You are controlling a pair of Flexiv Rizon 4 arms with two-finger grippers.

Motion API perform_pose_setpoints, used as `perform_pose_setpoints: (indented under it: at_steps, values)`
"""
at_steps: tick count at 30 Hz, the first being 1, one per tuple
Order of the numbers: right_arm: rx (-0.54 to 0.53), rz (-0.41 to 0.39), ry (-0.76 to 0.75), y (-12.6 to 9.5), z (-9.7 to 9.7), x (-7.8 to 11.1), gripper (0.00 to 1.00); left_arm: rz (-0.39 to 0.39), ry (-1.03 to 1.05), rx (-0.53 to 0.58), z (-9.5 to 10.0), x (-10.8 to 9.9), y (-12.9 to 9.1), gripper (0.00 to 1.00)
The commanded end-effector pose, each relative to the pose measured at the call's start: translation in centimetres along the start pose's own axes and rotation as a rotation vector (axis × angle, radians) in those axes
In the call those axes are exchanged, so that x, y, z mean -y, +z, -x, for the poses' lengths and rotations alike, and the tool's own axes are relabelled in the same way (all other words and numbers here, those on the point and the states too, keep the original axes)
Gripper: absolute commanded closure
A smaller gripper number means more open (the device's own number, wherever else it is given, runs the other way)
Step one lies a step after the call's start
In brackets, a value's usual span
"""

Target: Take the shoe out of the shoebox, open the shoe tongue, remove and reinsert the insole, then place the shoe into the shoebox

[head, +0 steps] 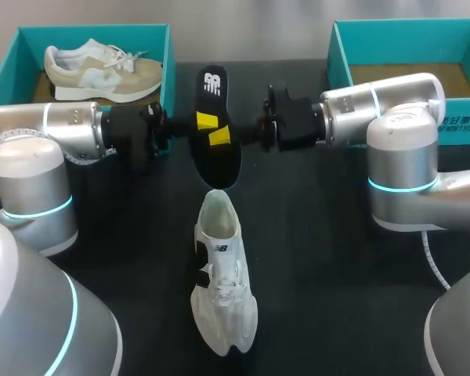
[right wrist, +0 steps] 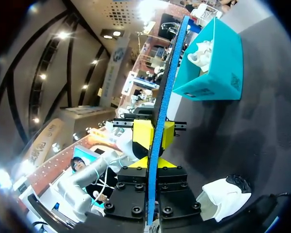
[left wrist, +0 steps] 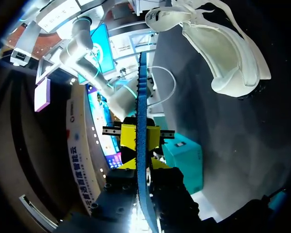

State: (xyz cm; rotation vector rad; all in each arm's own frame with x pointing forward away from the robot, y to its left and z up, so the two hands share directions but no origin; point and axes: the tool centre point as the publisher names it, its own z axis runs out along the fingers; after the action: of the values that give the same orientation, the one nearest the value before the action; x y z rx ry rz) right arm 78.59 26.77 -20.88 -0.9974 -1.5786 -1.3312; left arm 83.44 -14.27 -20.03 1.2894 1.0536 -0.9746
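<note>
A black insole (head: 223,160) with a blue underside hangs in the air above the table's middle, held from both sides. My left gripper (head: 206,121) is shut on it from the left and my right gripper (head: 219,136) from the right. The left wrist view has the insole (left wrist: 141,97) edge-on between my left gripper's tips (left wrist: 143,165), with my right gripper (left wrist: 141,138) facing it. In the right wrist view the insole (right wrist: 167,87) runs between my right gripper's tips (right wrist: 153,165). The white shoe (head: 222,290) lies on the table below the insole, heel toward it.
A teal shoebox (head: 94,30) at the back left holds a beige shoe (head: 102,72). A second teal shoebox (head: 341,55) stands at the back right, behind my right arm. The dark tabletop lies bare around the white shoe (left wrist: 223,53).
</note>
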Motion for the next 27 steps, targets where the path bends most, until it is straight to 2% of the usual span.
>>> perform_pose_setpoints:
  at_steps: [1,6,13,14,15,27]
  values:
    - [0.0,0.013,-0.008,-0.3,-0.2,0.3,1.0,-0.006,-0.001,-0.039,0.8,0.3,-0.9,0.0]
    - [0.007,0.022,-0.03,-1.0,-0.4,0.5,1.0,-0.026,-0.069,-0.094,1.6,1.0,-3.1,0.0]
    - [0.021,0.009,-0.086,-1.5,-0.7,0.4,1.0,-0.051,-0.27,-0.248,1.7,2.9,-6.6,0.0]
    - [0.007,-0.014,-0.094,-1.5,-0.7,0.3,1.0,-0.056,-0.269,-0.265,1.9,3.3,-7.1,0.0]
    - [-0.003,-0.035,-0.093,-1.4,-0.6,0.0,1.0,-0.056,-0.269,-0.265,1.9,3.3,-7.1,0.0]
    - [-0.003,-0.035,-0.093,-1.4,-0.6,0.0,1.0,-0.056,-0.269,-0.265,1.9,3.3,-7.1,0.0]
